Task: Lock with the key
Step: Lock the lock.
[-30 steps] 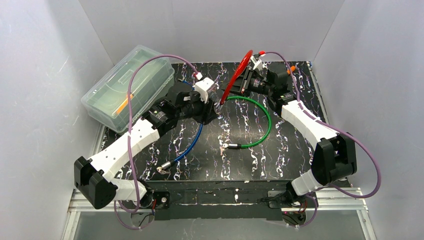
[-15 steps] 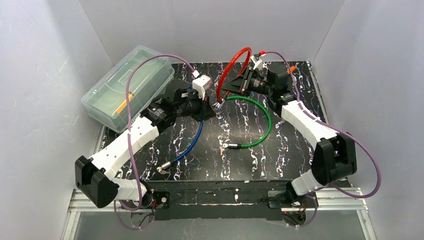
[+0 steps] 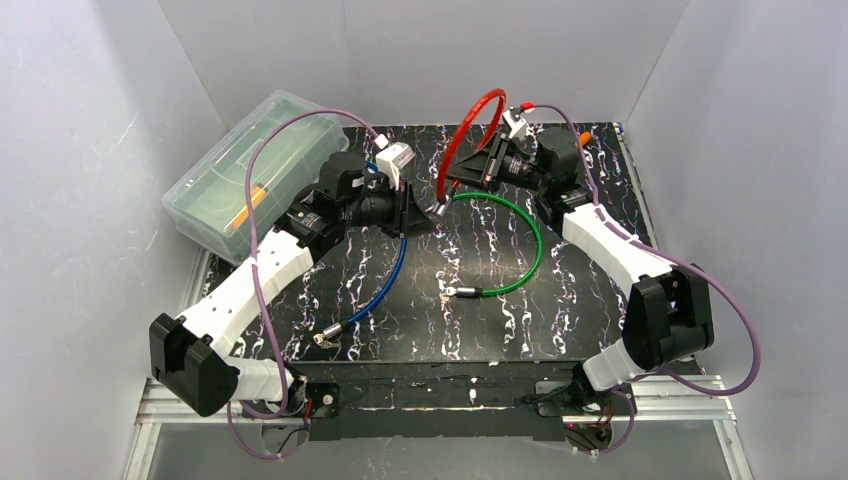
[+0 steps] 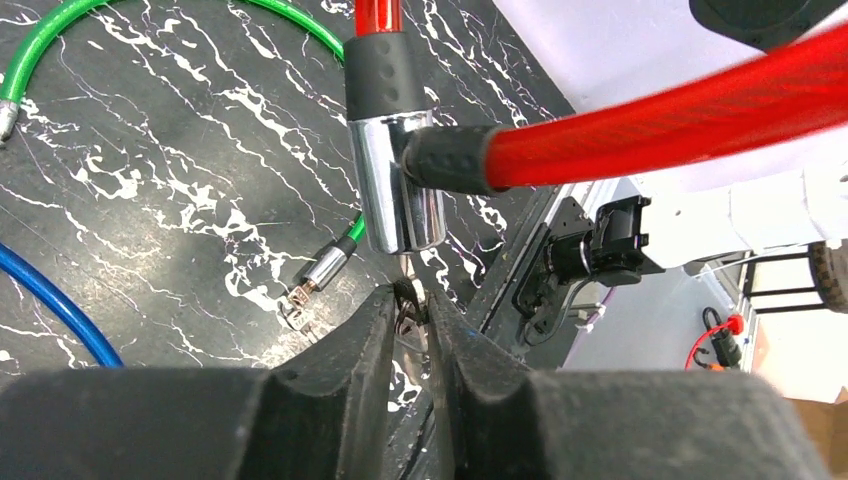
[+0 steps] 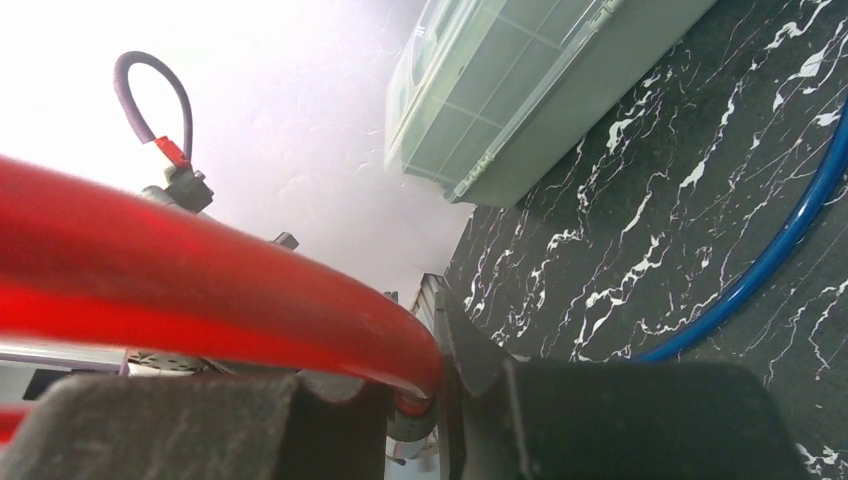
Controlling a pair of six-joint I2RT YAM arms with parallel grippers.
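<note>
L jaws pinch key point(image 4: 408, 305) under chrome lock point(image 4: 395, 190) | R jaws clamp red cable point(image 5: 200, 300)

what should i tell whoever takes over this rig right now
Left hand: shut on the key, which sits in the bottom of the red lock's metal barrel.
Right hand: shut on the red cable lock, holding it up off the table at the back.
Green cable lock and blue cable lock lie open on the table; plastic box back left.
Done: red loop's end is in the barrel, key gripped.
Left: turn the key, pull it out. Whether it is locked already cannot be told.
</note>
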